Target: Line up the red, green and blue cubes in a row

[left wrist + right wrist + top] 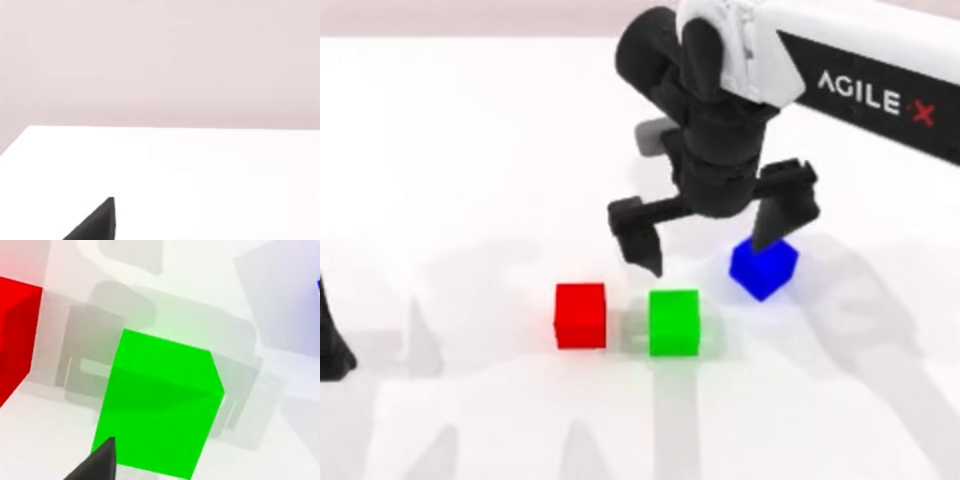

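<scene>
**A:** Top view first — what do we have on the table (470, 150)?

**B:** We have three cubes. The red cube (580, 315) sits left of centre, the green cube (675, 322) just to its right with a narrow gap between them, both square to the table edge. The blue cube (763, 266) lies farther right and a little farther back, turned at an angle, apart from the green one.

**A:** And our right gripper (705, 243)?

**B:** Our right arm reaches in from the far right, and the gripper hangs above the spot between the green and blue cubes. Its fingers are spread wide and hold nothing. One fingertip (646, 252) points down just behind the gap between red and green; the other overlaps the far edge of the blue cube as seen from above — we cannot tell whether it touches.

**A:** What does the right wrist view add?

**B:** It looks straight down on the green cube (160, 410), with the red cube (15, 335) at one edge and a sliver of blue at the opposite edge. One dark fingertip (97, 465) shows in the foreground.

**A:** Our left arm?

**B:** Parked at the near left edge of the table; only a dark part (332, 345) shows from above. Its wrist view shows bare table (200, 175) and one fingertip (97, 222), so we cannot tell how its fingers stand.
</scene>
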